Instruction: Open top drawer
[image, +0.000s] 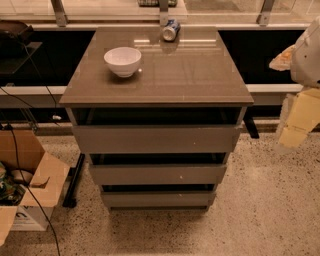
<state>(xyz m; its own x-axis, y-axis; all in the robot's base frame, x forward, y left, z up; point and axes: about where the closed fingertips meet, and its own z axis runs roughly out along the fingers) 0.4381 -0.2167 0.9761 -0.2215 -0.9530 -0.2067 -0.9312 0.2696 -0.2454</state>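
Closest in, blurred at the right edge of the view, the end effector (301, 117) hangs well apart from the cabinet and off to its side; it is fully open. That offset looks like the first risk, since an approach from the side could meet the corner of the cabinet rather than the front. Low on the left, a cardboard box (35, 175) sits on the floor with a dark cable (31, 202) trailing over it; a base move that way could snag the cable. On the cabinet, three plain grey fronts are stacked with no handles, and the bottom drawer (157, 199) and middle drawer (157, 174) look much like the target, so hooking the wrong one is a real possibility. The top drawer (156, 139) is the widest-looking front, directly under the glossy surface (200, 70), with a dark gap along its upper edge; it appears to be shut or nearly so. With nothing to grip but that edge, the hold will likely be shallow and could slip off mid-pull, or scrape the underside of the surface. Further back, a white bowl (122, 61) stands on the surface, and at the far edge a can (170, 30) lies on its side; a sharp tug that jolts the cabinet could set the can rolling.
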